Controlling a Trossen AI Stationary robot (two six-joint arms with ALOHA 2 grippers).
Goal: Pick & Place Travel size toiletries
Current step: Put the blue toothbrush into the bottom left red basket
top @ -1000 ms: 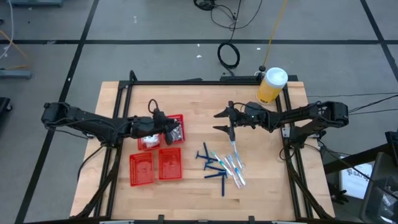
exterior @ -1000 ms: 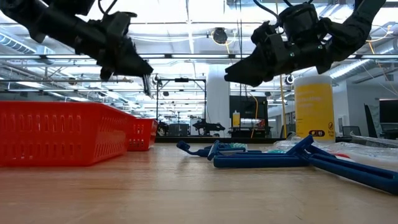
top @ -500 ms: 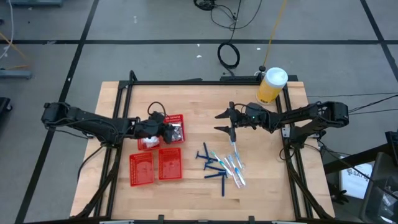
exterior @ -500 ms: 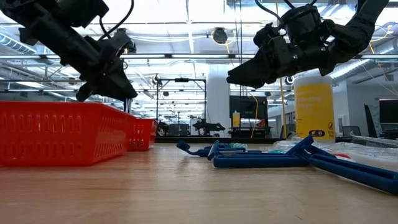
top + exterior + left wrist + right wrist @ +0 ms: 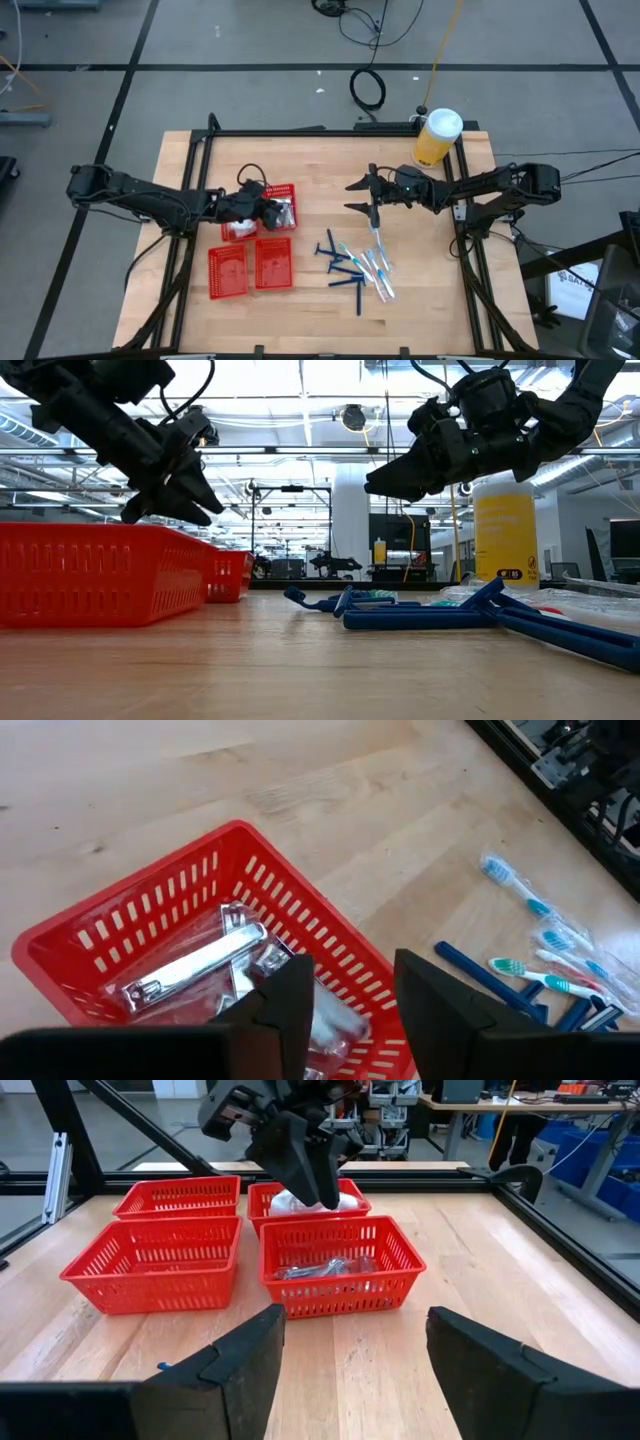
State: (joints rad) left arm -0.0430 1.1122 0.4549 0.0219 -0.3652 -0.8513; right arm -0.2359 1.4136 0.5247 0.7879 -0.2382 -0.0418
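Lowered since the earlier frame, left claw (image 5: pixel 268 210) hangs over the red basket (image 5: pixel 150 910) directly beneath, fingers parted and empty above silver items (image 5: pixel 195 965); right claw (image 5: pixel 358 195), fingers apart, waits short of razors (image 5: pixel 345 270) and toothbrushes (image 5: pixel 375 262) on the counter (image 5: pixel 400 310)

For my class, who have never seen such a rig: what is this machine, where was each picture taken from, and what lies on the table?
Two dark robot arms work at a wooden table. One camera looks down from above, one sits at table level, and one rides on each wrist. The left end effector hangs over a red mesh basket that holds shiny silver items; its fingers are apart and hold nothing. The right end effector waits open above a pile of dark blue razors and clear-wrapped toothbrushes. A big yellow white-lidded jar stands at the table's far edge.
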